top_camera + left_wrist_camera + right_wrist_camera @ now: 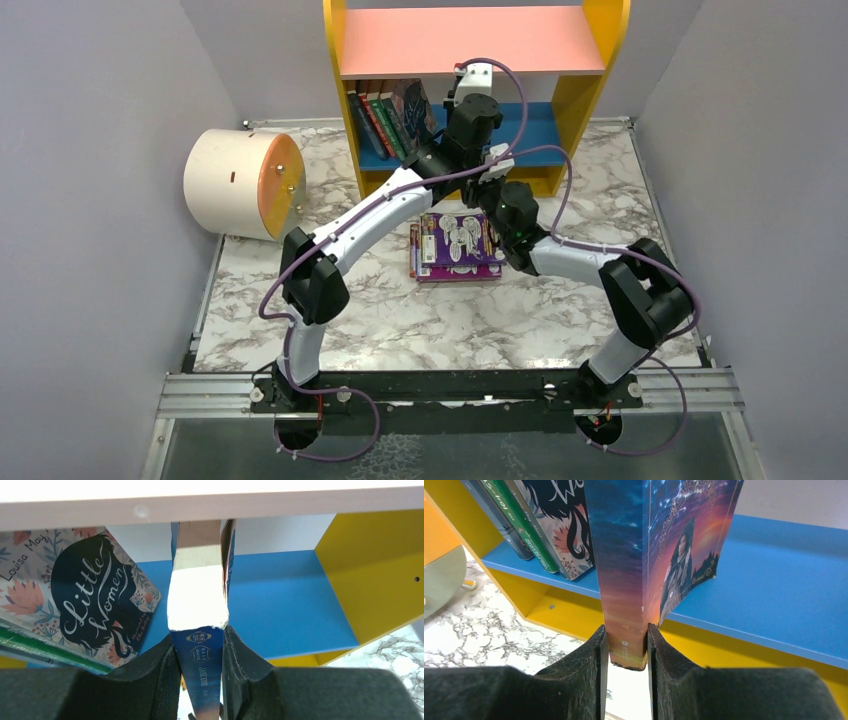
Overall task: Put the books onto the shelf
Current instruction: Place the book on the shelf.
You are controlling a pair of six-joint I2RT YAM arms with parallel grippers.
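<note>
One dark-blue book (pixel 621 570) is clamped from two sides: left gripper (pixel 199 637), right gripper (pixel 626 630).
Four leaning books (pixel 385 122) are seen on the shelf (pixel 545 125) — one stack left on the table.

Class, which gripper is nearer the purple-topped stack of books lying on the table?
Right. The right gripper clamps the dark blue book at the shelf's front edge, just beyond the stack; the left gripper clamps that book farther off, under the pink board.
</note>
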